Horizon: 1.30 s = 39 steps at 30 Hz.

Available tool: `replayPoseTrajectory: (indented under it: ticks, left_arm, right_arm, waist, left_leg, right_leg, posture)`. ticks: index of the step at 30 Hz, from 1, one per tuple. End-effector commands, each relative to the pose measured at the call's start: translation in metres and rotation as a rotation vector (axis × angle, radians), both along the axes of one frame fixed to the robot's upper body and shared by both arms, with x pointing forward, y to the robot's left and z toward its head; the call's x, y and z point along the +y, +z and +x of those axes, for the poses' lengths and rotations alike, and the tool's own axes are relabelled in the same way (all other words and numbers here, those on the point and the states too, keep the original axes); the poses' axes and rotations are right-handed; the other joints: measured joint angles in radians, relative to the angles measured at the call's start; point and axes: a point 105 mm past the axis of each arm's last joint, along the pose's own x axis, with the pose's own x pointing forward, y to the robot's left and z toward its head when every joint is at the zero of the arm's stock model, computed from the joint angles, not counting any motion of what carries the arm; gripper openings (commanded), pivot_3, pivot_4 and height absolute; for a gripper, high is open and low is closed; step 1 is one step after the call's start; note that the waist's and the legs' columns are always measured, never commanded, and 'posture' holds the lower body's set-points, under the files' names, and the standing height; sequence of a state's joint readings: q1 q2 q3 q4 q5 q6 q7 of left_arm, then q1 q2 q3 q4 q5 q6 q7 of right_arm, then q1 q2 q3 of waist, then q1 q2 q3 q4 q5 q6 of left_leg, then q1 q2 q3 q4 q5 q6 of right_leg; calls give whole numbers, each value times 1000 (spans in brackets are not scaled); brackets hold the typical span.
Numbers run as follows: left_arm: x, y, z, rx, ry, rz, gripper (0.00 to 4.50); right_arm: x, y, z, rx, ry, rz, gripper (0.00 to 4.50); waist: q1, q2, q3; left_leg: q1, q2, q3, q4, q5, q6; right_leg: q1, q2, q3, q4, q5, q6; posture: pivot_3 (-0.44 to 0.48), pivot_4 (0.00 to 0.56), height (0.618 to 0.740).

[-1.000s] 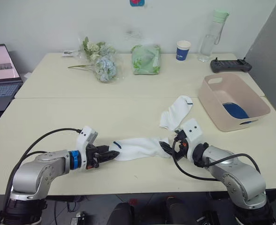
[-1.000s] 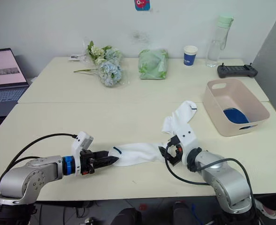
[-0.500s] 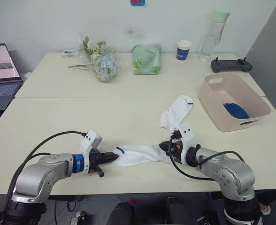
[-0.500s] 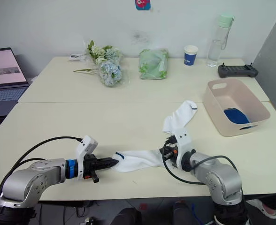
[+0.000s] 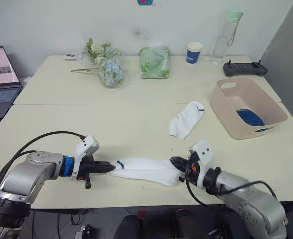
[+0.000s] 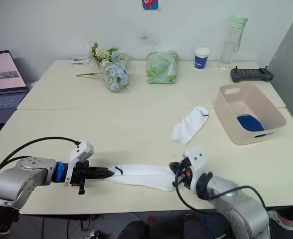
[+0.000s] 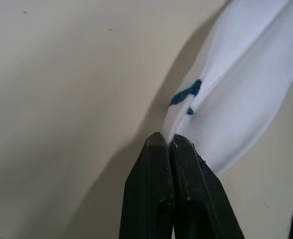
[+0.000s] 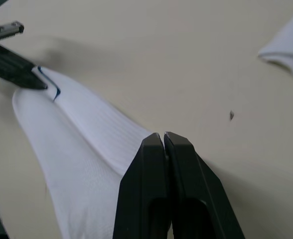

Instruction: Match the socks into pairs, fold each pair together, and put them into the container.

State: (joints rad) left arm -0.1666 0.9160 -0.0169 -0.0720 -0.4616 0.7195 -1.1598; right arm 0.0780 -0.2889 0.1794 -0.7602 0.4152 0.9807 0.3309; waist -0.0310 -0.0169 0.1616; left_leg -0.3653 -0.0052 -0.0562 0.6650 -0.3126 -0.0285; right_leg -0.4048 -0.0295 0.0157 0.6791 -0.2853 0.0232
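White sock [image 5: 144, 170] lies stretched along the near edge of the table [image 5: 86, 124], the left gripper [image 5: 108, 169] pinched shut on its cuff end and the right gripper [image 5: 176, 162] closed just above its toe end. Second white sock [image 5: 186, 119] lies loose mid-table, apart from both. Pink container [image 5: 226, 112] sits at far right, something blue [image 5: 249, 117] inside.

The 2 head eyes look forward and down over the whole table [image 5: 136, 124] from a bit back, while both wrist cams sit super close, sharing that stretched white sock [image 6: 141, 175].
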Motion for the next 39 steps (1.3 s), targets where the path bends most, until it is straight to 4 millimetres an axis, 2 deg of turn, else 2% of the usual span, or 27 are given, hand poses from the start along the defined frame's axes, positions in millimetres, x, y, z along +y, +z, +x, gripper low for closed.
replayPoseTrajectory:
  ticks: [1, 4, 8, 15, 18, 27, 29, 37, 39]
  left_arm:
    - [-3, 4, 0, -25, -26, 9, 0]
    - [-2, -5, -20, 36, -66, 25, 0]
    - [-1, -7, -33, 78, -61, 15, 0]
    - [1, -6, -41, 94, 51, -27, 0]
    - [2, -8, -41, 89, 150, -74, 0]
    - [1, -14, -49, 97, 244, -107, 0]
    - [3, -15, -52, 108, 248, -100, 0]
    - [5, -10, -52, 75, 222, -92, 0]
    - [5, -7, -53, 61, 208, -100, 401]
  right_arm:
    - [4, 10, -5, -99, 16, 0, 40]
    - [1, -1, -5, -85, 3, -26, 40]
    - [4, 0, -2, -101, 45, -10, 40]
    - [8, 0, 10, -138, 130, -61, 40]
    - [8, 3, 16, -155, 142, -66, 789]
    - [-3, 9, 16, -159, 118, -65, 3995]
    - [-8, 7, 14, -151, 105, -77, 4446]
    - [-12, 8, 14, -157, 89, -86, 4489]
    - [-13, 9, 15, -165, 89, -88, 4500]
  waist:
    - [0, 0, 0]
    - [-5, -1, 0]
    - [-4, -1, 0]
    - [-1, -1, 0]
    - [0, -1, 0]
    - [1, -1, 0]
    - [2, -1, 0]
    - [-1, -1, 0]
    - [-1, -1, 0]
  left_leg:
    - [0, 0, 0, 0, 0, 0]
    - [1, 0, 2, 1, 0, 0]
    - [1, 1, 1, 0, 0, 0]
    - [1, 1, 0, 0, 0, 0]
    - [1, 1, 0, 0, 0, 0]
    - [1, 1, 0, 1, 0, 0]
    - [1, 1, 0, 1, 0, 0]
    - [2, 1, 0, 0, 0, 0]
    - [2, 1, 0, 0, 0, 0]
  right_leg:
    - [0, 0, 0, 0, 0, 0]
    - [0, 0, 2, 0, 0, 0]
    - [0, 0, 0, 1, 0, 0]
    - [1, 0, 0, 1, 0, 0]
    - [1, 0, 0, 1, 0, 0]
    - [1, 0, 0, 1, 0, 0]
    - [1, 0, 0, 1, 0, 0]
    - [1, 0, 0, 1, 0, -1]
    - [1, 0, 0, 1, 0, -1]
  posture:
    - [0, 150, 740]
    - [0, 150, 740]
    - [0, 150, 740]
    - [0, 150, 740]
    - [0, 150, 740]
    - [0, 150, 740]
    - [0, 150, 740]
    - [0, 150, 740]
    - [0, 150, 740]
